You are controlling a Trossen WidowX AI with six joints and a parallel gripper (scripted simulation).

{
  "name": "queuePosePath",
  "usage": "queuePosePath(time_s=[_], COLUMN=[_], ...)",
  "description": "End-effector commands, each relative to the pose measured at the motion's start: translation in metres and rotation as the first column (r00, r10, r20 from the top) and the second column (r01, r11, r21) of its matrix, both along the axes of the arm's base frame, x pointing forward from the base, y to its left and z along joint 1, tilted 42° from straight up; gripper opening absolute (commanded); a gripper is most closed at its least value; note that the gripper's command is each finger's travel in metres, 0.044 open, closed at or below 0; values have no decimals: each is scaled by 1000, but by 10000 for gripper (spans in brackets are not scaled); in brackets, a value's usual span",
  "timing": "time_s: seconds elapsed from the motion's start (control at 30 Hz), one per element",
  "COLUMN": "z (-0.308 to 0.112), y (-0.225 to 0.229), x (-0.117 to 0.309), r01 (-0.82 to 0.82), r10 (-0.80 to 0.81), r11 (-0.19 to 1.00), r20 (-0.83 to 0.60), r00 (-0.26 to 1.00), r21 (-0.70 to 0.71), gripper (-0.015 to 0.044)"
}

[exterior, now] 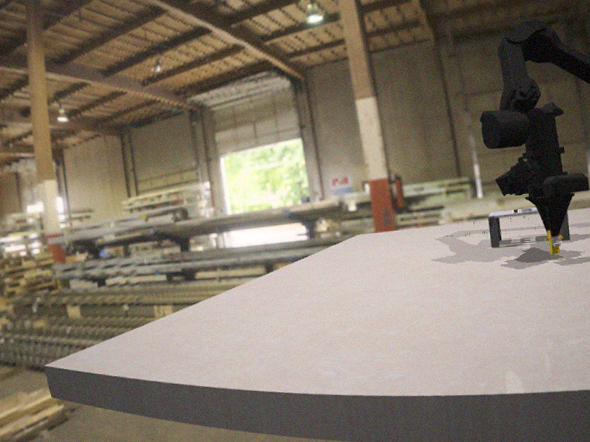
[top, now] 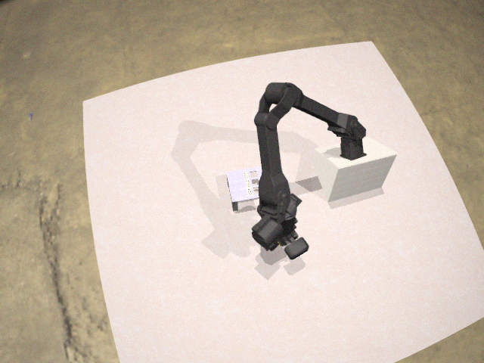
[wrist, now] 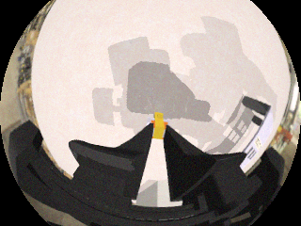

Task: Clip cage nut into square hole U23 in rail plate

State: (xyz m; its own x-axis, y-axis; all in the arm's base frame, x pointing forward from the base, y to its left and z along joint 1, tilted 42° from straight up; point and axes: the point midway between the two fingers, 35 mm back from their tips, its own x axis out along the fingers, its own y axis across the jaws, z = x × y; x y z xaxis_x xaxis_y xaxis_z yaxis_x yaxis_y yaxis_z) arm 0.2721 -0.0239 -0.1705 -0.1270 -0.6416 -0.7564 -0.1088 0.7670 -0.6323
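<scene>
Rn jaws pinching yellow cage nut, rail plate nearby.

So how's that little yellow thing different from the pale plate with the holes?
The yellow piece is small; the plate is much larger. The yellow piece is pinched in the robot's hand, while the plate sits raised on dark supports. The plate carries printed markings; I can't make out any on the yellow piece.

You have one robot arm, one plate, one white block and one yellow piece.
</scene>
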Motion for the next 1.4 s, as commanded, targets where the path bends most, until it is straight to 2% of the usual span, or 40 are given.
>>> queuePosePath(time_s=[0.0, 0.33, 0.63, 0.87, 1.03, 1.37], z=[0, 1, 49, 56, 78, 90], y=[0, 1, 43, 49, 68, 58], x=[0, 0, 9, 6, 12, 15], r01=[0, 0, -3, -4, -4, 15], r10=[0, 0, 3, 4, 4, -15], r11=[1000, 1000, 1000, 1000, 1000, 1000], r20=[0, 0, -1, -1, -1, 15], r00=[1000, 1000, 1000, 1000, 1000, 1000], r21=[0, 0, 1, 1, 2, 6], gripper=[37, 37, 37, 37, 37, 37])
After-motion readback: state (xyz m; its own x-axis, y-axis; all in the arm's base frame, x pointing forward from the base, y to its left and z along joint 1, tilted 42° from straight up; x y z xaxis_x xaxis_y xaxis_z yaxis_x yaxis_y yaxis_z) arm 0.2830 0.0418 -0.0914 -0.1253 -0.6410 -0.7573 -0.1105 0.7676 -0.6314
